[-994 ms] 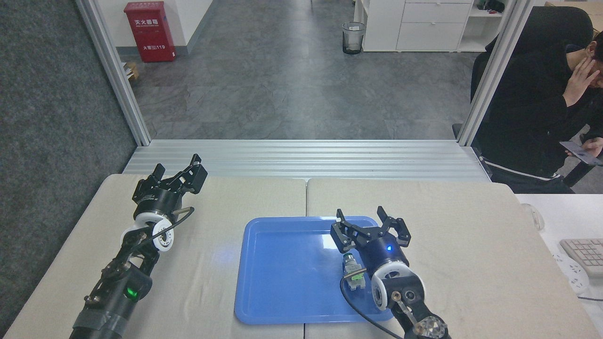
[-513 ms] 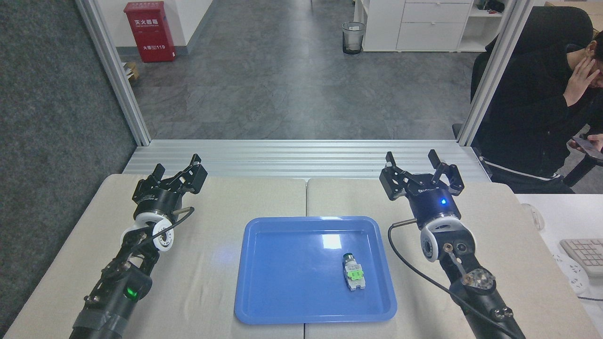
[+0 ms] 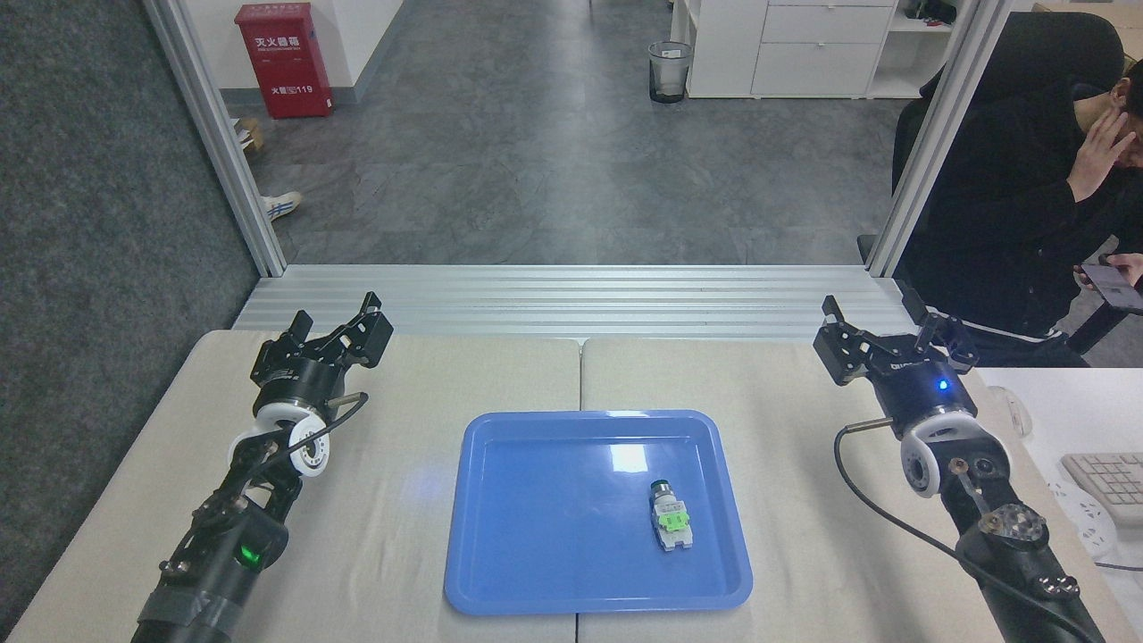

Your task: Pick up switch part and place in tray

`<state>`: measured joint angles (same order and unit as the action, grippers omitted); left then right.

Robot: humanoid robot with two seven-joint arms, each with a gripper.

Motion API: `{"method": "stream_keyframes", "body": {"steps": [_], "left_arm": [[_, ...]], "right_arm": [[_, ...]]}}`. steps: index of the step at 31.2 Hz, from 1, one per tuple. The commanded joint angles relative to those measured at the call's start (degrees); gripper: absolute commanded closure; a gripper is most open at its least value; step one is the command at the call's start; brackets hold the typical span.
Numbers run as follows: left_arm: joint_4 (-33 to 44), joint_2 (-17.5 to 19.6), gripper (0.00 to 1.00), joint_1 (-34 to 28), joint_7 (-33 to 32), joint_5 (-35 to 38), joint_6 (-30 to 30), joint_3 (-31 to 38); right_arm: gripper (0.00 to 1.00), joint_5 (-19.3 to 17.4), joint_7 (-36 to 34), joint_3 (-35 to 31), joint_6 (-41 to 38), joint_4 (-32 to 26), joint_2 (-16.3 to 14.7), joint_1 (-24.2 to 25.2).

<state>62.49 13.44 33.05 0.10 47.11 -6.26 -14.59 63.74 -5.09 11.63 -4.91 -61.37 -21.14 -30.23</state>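
- Switch part (image 3: 670, 526): one small elongated piece, grey-white body, bright green middle block, dark round metallic end; lying flat on the floor of the tray, right of its centre, dark end pointing away from the viewer; touched by nothing.
- Tray (image 3: 536, 589): one large shallow rectangular glossy blue plastic tray, rounded corners, raised rim; resting across the seam of the tabletop (image 3: 429, 375), a pale beige surface made of two joined slabs.
- Right pincer (image 3: 896, 335): black two-fingered tool with a blue indicator light; one second ago high over the tray, well above the switch part; now withdrawn up and to the right, well clear of the tray, above the tabletop's far right corner. Fingers spread wide apart, released, empty.
- Left pincer (image 3: 344, 326): matching black tool at the tabletop's far left; position unchanged across the three moments; fingers apart, empty.
- Meaning of the change: part deposited and let go, arm retreating; placement judged complete, with only the return to rest remaining.
- Count: one switch part, one tray, two arms with one pincer each, both empty.
- Surroundings: one red cabinet (image 3: 283, 61) and one waste bin (image 3: 670, 71) on the grey floor beyond; one seated person in dark clothing (image 3: 1009, 214) at the right edge; one keyboard (image 3: 1107, 482) partly visible.
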Motion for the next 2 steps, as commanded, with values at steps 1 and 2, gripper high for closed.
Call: {"method": "stream_keyframes", "body": {"steps": [1, 2], "left_arm": [[0.00, 0.00, 0.00, 0.00, -0.02, 0.00, 0.02, 0.00], [0.00, 0.00, 0.00, 0.00, -0.02, 0.00, 0.02, 0.00]], "right_arm": [[0.00, -0.90, -1.32, -3.55, -0.19, 8.90, -6.37, -0.45], [0.00, -0.90, -1.58, -3.55, -0.11, 8.90, -6.54, -0.27]]}}
